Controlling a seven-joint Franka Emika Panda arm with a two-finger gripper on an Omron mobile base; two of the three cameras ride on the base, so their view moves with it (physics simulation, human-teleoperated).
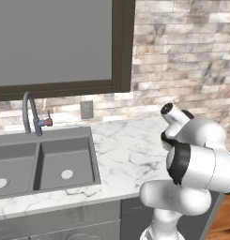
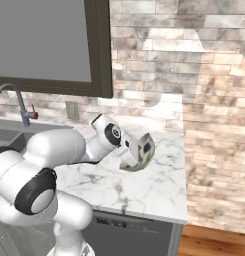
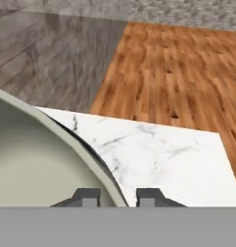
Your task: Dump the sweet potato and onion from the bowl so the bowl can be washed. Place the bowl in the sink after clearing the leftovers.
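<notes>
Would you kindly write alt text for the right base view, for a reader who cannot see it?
The white arm's gripper holds the bowl by its rim, lifted and tipped on its side above the marble counter. Behind are a brick wall and a dark-framed window, with the faucet at the left edge.

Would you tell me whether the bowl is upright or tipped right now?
Tipped: the bowl hangs on edge above the counter, its rim pinched in the gripper.

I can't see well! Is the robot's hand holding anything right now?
Gripper: shut on the bowl, fingers pinching its rim, bowl tilted above the counter.
</notes>
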